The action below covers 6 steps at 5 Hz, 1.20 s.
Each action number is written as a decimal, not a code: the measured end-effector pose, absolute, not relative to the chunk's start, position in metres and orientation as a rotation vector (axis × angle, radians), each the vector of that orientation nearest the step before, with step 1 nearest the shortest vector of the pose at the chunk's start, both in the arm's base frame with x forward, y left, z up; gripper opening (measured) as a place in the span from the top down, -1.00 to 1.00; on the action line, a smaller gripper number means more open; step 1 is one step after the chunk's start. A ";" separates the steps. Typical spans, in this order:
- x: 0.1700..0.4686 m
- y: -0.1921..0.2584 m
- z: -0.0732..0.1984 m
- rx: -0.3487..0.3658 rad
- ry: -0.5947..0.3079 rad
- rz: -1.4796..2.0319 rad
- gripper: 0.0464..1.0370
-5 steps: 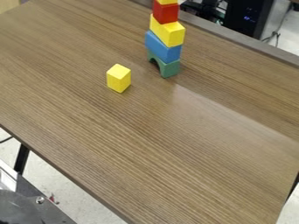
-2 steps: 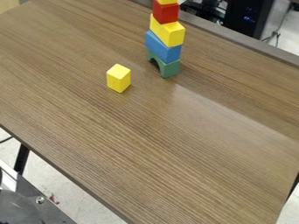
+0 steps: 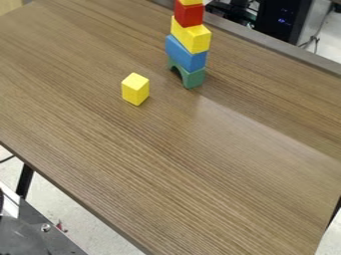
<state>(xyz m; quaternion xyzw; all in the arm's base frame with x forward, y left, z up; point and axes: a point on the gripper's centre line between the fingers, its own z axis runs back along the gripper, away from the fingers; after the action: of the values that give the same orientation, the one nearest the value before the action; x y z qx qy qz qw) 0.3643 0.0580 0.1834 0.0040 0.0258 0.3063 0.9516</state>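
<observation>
A tower of blocks stands near the far edge of the table. Its base is a green arch block (image 3: 192, 77), with a blue block (image 3: 186, 53) on it. Above these rest a larger yellow block (image 3: 192, 36) and a red block (image 3: 189, 14). The topmost piece, a yellow one (image 3: 191, 2), is cut off by the view's top edge. Left of the tower and apart from it, a single yellow block (image 3: 135, 89) sits upright on the brown wooden table (image 3: 173, 164).
A grey rail (image 3: 279, 46) runs along the table's far side, with a black computer case (image 3: 284, 20) and cables behind it. At the lower left, beyond the near edge, lies a dark metal surface (image 3: 57, 244) with a round dark part (image 3: 20, 238).
A small dark part has come in at the left edge, above the round dark part at the lower left. The blocks have kept their places.
</observation>
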 end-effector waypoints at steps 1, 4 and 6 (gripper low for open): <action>0.364 0.056 0.181 0.012 0.058 0.618 -0.06; 0.362 0.051 0.176 0.026 0.070 0.617 -0.06; 0.362 0.051 0.181 0.022 0.071 0.622 -0.06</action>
<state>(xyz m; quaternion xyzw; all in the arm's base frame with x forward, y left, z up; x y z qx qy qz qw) 0.3622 0.0512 0.1806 0.0108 0.0347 0.3057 0.9514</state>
